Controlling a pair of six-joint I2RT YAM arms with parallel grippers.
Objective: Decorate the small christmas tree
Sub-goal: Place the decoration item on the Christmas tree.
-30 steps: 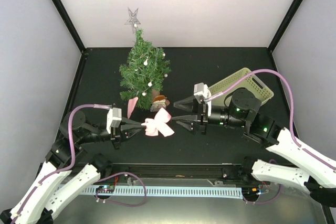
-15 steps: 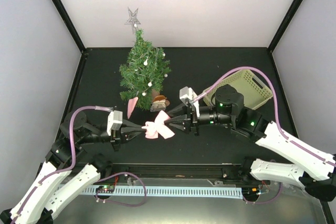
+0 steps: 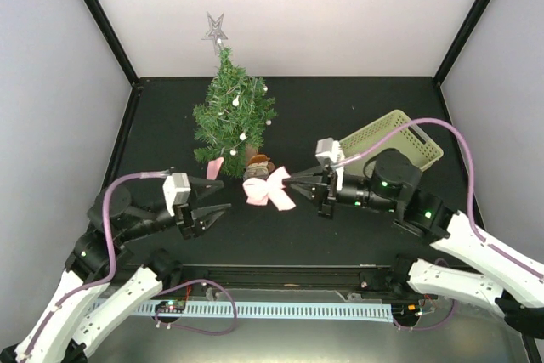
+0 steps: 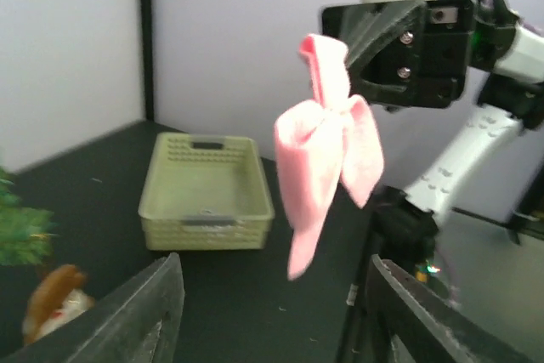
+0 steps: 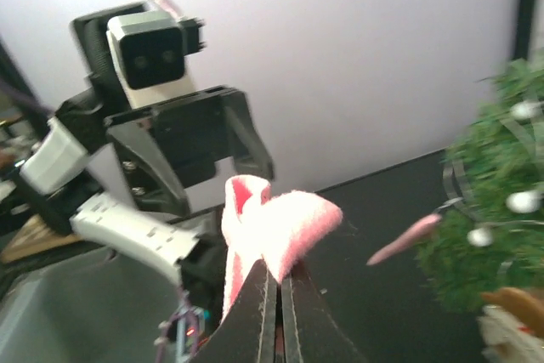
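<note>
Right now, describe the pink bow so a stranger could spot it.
Find the small christmas tree at the back left. In front of its base, the right hand pinches the pink bow: knotted fabric with loops, unlike the slim pink ornament nearby.

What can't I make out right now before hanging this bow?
- Small christmas tree: cut off by the right edge in the right wrist view.
- Brown object by the tree: blurred in the left wrist view, too small in the top view to identify.
- Right tool: tips hidden behind the pink bow in the left wrist view.
</note>
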